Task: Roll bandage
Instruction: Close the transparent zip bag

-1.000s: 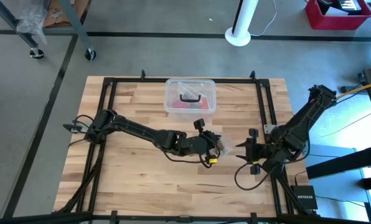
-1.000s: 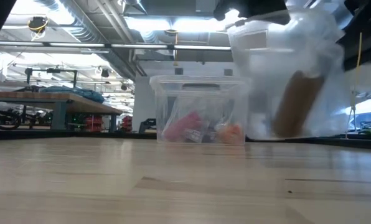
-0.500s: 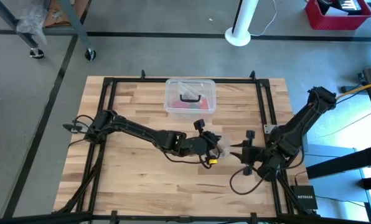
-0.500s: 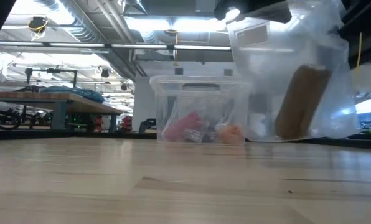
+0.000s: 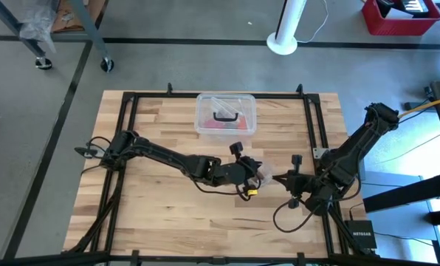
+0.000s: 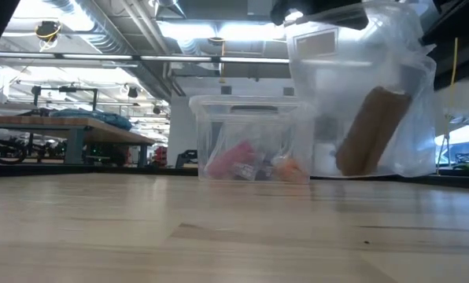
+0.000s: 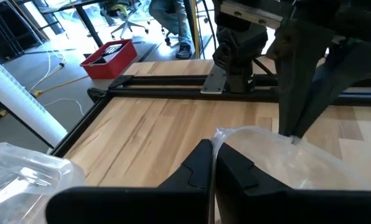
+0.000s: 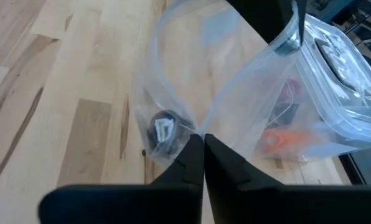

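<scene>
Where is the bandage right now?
In the low view, the rolled bandage hangs tilted inside the clear bag, above the table, right of the clear box.

We read one word only — "NETGEAR", in pale letters on the small black box point(image 5: 361, 236) by the table's right corner in the high view — nothing else is legible.

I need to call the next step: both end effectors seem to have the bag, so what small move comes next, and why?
Probably ease the right end effector away from the left end effector to spread the bag's mouth. Both are shut on the clear plastic bag, held off the table, and the rolled bandage is still inside.
</scene>
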